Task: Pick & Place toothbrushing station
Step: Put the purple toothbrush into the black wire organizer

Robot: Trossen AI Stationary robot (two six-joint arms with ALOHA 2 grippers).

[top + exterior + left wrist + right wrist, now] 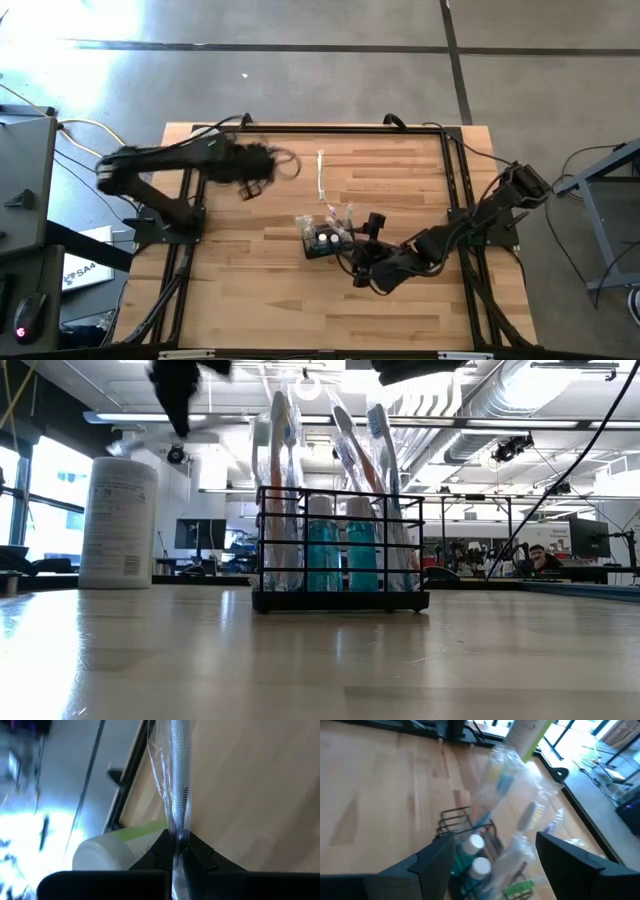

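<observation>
Though illegible, printed label point(112, 535) on white canister point(120, 475) near toothbrushing station point(340, 600).

Even overhead light, soft shadows on the table point(400, 180). Left arm point(200, 165) motion-blurred in the high view; both wrist views smeared. Window glare blows out the left wrist view.

black wire toothbrushing station point(340, 550) holding teal bottles point(343, 555) with white caps; white canister point(118, 523) with green band; light wood desk point(260, 290).
</observation>
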